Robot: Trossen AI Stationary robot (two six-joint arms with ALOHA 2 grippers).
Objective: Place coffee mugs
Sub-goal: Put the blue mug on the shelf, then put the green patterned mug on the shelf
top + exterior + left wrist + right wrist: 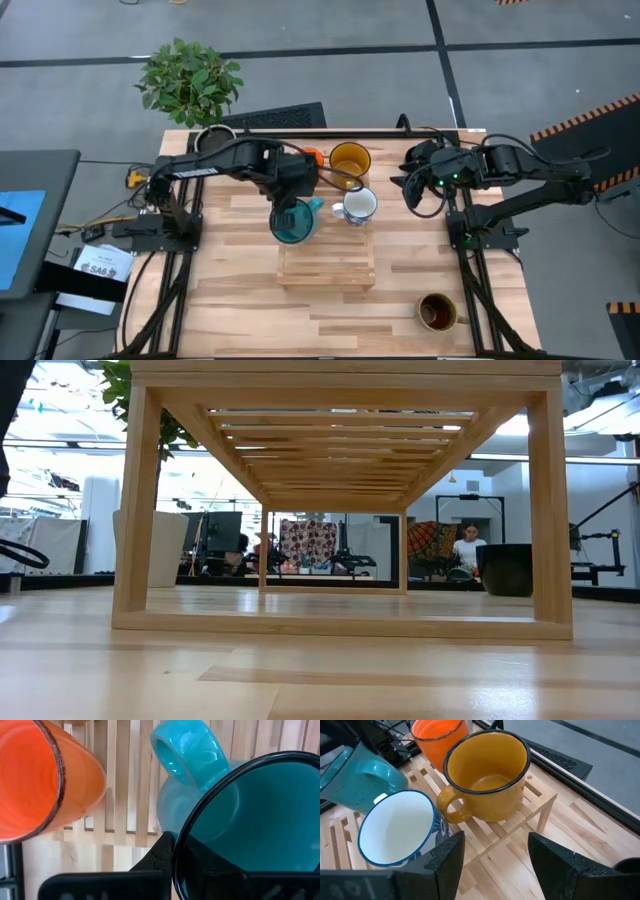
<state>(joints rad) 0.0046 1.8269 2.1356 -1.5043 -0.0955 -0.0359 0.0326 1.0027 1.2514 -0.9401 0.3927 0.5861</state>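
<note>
My left gripper (290, 200) is shut on the teal mug (293, 222) above the slatted wooden rack (327, 268). The orange mug (439, 737), the amber-yellow mug (350, 160) and the white mug (358, 205) stand on their bases on the rack's far part. The brown mug (437, 312) stands on the table near the right near corner. A black mug (505, 568) shows beyond the rack in the low view. My right gripper (495, 865) is open and hangs just right of the rack, facing the yellow and white mugs and touching nothing. My left gripper holds the teal mug by its black rim (182, 845), beside the handle (190, 750). One finger (157, 860) lies outside the wall, and the other seems to be inside the mug. The mug is tilted over the slats. Whether its base touches the rack, I cannot tell.
A round pale pot with a dark inside (213, 138) stands at the table's far left, with a plant in it. The rack's near half (327, 275) is bare slats. Bare table (240, 310) lies left of and nearer than the rack.
</note>
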